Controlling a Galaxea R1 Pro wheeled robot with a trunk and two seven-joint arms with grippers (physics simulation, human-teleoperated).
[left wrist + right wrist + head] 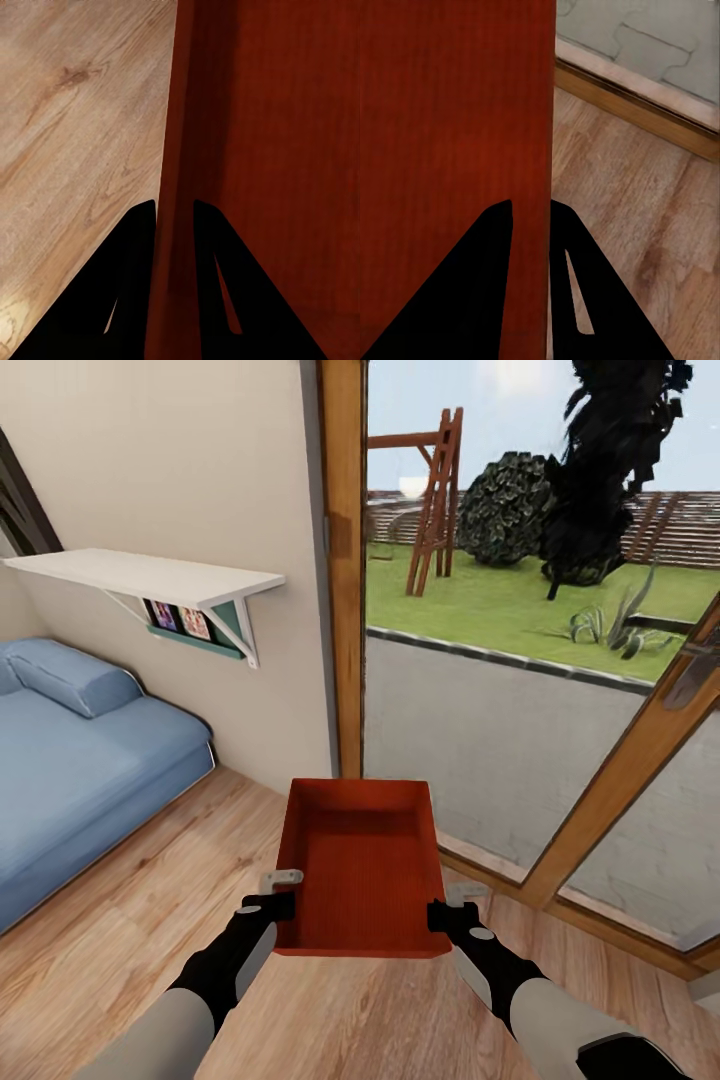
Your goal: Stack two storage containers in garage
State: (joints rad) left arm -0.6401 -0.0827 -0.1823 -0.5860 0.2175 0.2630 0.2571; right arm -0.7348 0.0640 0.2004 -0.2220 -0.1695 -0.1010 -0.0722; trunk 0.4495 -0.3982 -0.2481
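You have one orange-red storage container (362,865) held up over the light wood-plank floor (130,950), open top upward, carried between both arms in front of you. Your left gripper (174,214) is clamped on its left wall, one finger inside and one outside; your right gripper (531,212) grips the right wall the same way. Ahead stands a wooden door frame (345,560) with glass onto a lawn (480,600); to your left are the blue sofa (70,760) and white wall shelf (140,575).
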